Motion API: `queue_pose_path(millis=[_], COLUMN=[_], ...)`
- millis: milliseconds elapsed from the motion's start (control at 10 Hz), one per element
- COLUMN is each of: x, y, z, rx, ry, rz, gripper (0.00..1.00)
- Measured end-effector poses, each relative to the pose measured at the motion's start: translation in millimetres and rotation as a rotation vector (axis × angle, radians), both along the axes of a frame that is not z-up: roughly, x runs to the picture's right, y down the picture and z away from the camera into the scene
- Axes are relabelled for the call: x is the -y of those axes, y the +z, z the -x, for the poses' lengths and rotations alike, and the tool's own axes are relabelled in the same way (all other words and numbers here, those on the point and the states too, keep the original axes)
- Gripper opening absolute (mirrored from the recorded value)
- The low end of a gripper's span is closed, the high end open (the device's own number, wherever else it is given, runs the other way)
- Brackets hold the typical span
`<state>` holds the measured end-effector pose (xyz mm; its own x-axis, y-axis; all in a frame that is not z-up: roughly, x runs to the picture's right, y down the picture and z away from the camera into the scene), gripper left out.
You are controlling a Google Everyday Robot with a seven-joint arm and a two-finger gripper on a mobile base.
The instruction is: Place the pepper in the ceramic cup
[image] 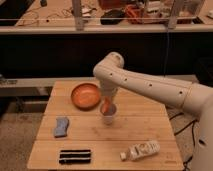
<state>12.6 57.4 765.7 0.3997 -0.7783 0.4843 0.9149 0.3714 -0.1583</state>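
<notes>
Centrally, the gripper hangs pointing down over the wooden table, at the end of the white arm, which reaches in from 3 o'clock. Its claw is closed on the pepper, which hangs roughly upright with its lower end at the mouth of the ceramic cup; whether the tip touches the cup cannot be told. The cup stands upright near the middle of the table, directly below the gripper. Taking the cup as the dial's centre: the orange bowl sits at 10 o'clock, near but apart from it; a blue cloth lies at 8 o'clock by the table's edge; a black oblong object lies at 7 o'clock along the near edge; a white bottle lies on its side at 5 o'clock.
</notes>
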Motion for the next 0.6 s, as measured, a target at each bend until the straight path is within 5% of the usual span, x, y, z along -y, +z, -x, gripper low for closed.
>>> queue_pose_path(millis=[600], x=[4.2], y=[6.9], z=[-5.9], rx=[0.140], ry=[-0.098], rz=[-0.034], gripper=[0.00])
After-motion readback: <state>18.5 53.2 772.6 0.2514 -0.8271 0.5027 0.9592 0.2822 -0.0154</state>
